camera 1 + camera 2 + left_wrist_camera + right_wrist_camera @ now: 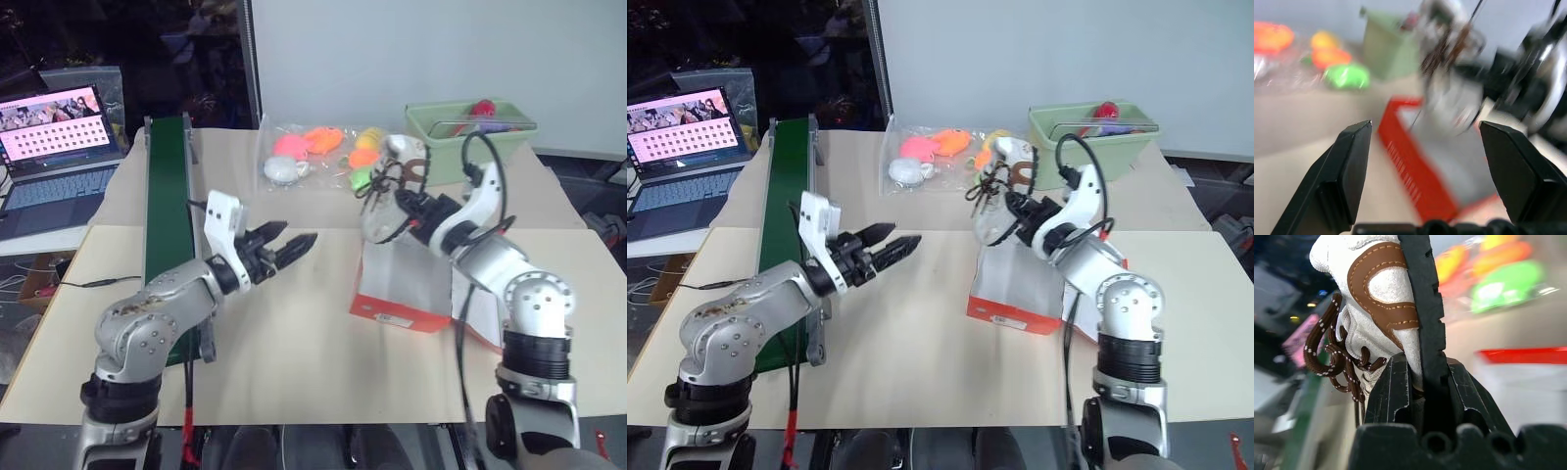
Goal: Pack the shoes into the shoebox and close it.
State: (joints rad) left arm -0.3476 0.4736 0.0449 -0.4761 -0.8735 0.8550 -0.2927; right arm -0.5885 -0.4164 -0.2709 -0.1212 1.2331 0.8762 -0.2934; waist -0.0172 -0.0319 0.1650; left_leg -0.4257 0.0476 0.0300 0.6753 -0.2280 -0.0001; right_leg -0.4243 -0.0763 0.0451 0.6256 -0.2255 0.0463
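R gripper [1422, 367] clamps a white-and-cream shoe with brown leather patch [1376, 298] over the orange-red cardboard shoebox [397, 308]; L gripper [284, 245] empty, fingers spread.

Shoe's dark brown speckled laces [1334, 357] dangle loose; its toe points down and its black serrated sole shows between the fingers. Box's white inside is blurred in L wrist view. Second shoe can't be made out for sure. Bagged neon soft toys [328, 147] and pale green plastic bin [470, 137] lie beyond.

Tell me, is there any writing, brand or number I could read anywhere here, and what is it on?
None of it can be read.
Shoebox: small white print along its orange-red side, too small to read.
Laptop: rows of small tiles under a picture strip on its pink screen, too small to read.
Shoes: a brown stitched patch, no lettering visible.
Bagged toys and green bin: no label visible.
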